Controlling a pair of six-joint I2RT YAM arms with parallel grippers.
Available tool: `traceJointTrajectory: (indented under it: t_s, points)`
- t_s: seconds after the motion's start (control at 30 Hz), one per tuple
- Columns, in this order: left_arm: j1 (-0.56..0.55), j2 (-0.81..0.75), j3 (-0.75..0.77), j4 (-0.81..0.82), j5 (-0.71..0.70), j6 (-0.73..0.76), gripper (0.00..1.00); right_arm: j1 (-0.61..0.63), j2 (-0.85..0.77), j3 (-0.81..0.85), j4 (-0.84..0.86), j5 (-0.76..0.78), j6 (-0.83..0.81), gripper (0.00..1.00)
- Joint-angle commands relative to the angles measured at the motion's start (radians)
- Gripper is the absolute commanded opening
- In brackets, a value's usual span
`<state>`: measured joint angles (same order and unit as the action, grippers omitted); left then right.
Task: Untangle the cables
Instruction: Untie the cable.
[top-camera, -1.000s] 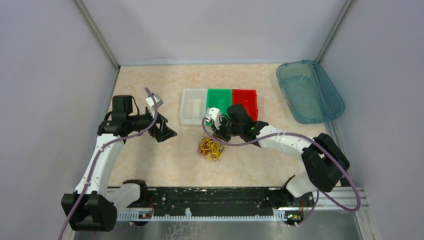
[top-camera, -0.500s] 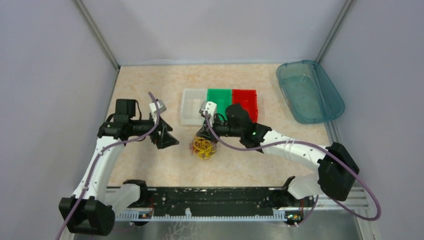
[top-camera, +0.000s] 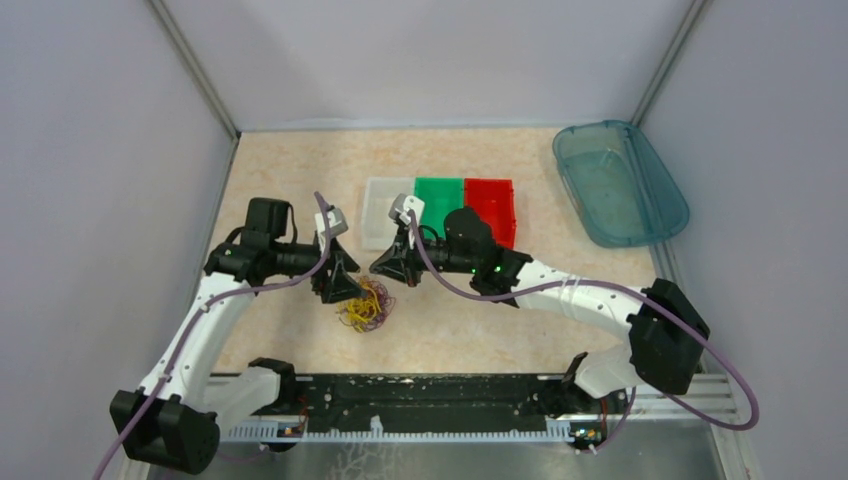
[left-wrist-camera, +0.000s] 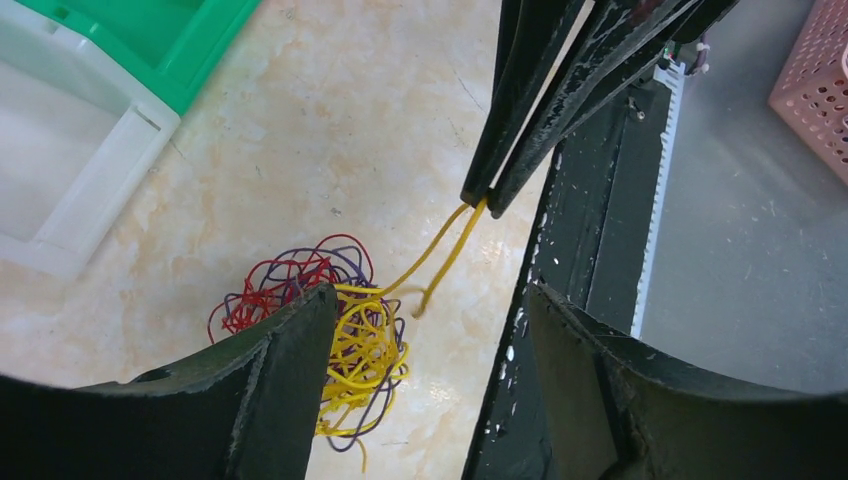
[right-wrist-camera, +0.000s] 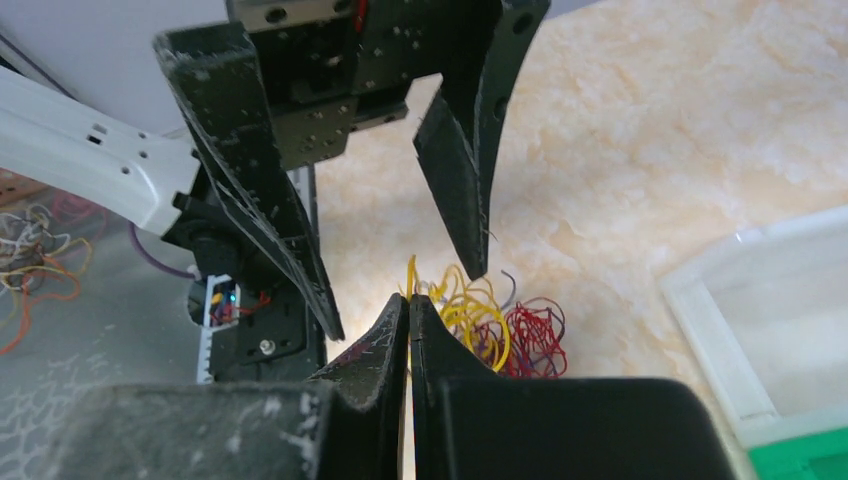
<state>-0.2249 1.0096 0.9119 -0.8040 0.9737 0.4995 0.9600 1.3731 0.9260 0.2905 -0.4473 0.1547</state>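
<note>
The cables (top-camera: 365, 305) are one tangled bunch of thin yellow, red and purple wires on the table, between the two grippers. My right gripper (right-wrist-camera: 408, 300) is shut on a yellow cable (left-wrist-camera: 445, 245) that runs taut from the bunch (left-wrist-camera: 365, 340) up to its fingertips. In the top view that gripper (top-camera: 380, 267) sits just right of the bunch. My left gripper (left-wrist-camera: 430, 295) is open over the bunch, its left finger (left-wrist-camera: 270, 390) covering part of the wires. From above, the left gripper (top-camera: 345, 285) faces the right one closely. The red wires (right-wrist-camera: 530, 335) lie at the bunch's far side.
A white bin (top-camera: 383, 228), a green bin (top-camera: 438, 195) and a red bin (top-camera: 490, 200) stand in a row behind the grippers. A teal tub (top-camera: 620, 180) is at the back right. The black rail (top-camera: 420, 400) runs along the near edge.
The right gripper has dragged the cable bunch leftward. The left gripper has moved right to meet it and its jaws have narrowed somewhat.
</note>
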Motion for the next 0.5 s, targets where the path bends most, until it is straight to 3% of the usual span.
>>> traceJointTrajectory:
  t_s: [0.0,0.17,0.27,0.4,0.47]
  points:
    - [-0.003,-0.013,0.033,-0.007,0.043,0.053,0.78,0.01,-0.001,0.053,0.139,-0.064,0.064,0.0]
    - [-0.004,-0.015,0.049,0.019,0.026,0.068,0.8,0.011,0.004,0.077,0.148,-0.082,0.085,0.0]
    - [-0.005,-0.007,0.072,0.019,0.052,0.08,0.65,0.011,0.004,0.086,0.151,-0.082,0.091,0.0]
    - [-0.005,-0.002,0.069,0.016,0.099,0.068,0.61,0.012,0.004,0.093,0.202,-0.094,0.135,0.0]
    - [-0.005,-0.011,0.052,0.053,0.119,0.058,0.44,0.012,0.006,0.104,0.207,-0.098,0.149,0.0]
